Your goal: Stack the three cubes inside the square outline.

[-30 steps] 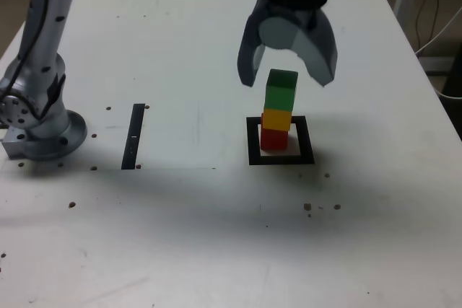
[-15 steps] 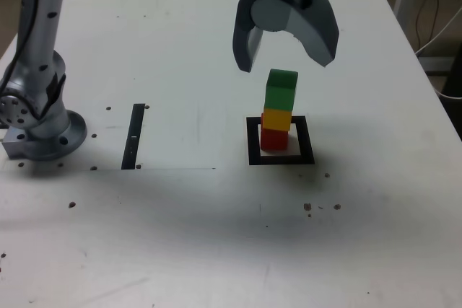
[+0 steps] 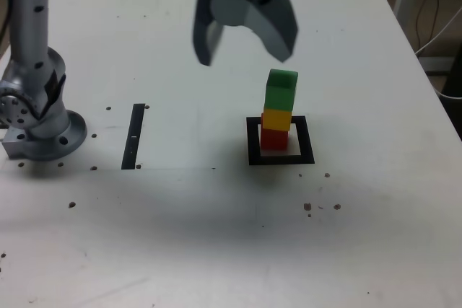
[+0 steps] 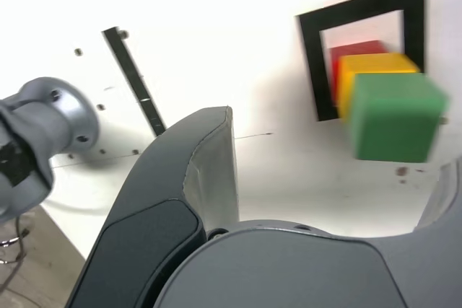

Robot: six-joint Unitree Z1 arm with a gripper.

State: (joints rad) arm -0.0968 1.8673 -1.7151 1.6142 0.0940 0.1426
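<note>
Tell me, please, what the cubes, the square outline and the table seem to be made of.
Cubes: green, yellow, red. Solid colour, matte faces without shine; possibly foam, painted wood or plastic, the look cannot settle it.
Square outline: flat black strips lying flush on the surface, probably tape.
Table: smooth white board with dark specks and small holes; likely laminate or painted wood.

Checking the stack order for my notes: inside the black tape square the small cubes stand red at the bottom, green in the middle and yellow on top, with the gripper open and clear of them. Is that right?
Not quite. The exterior view shows the small yellow cube in the middle and the green cube on top. The red cube is at the bottom, inside the black tape square outline, and the gripper is open and clear of them.
</note>
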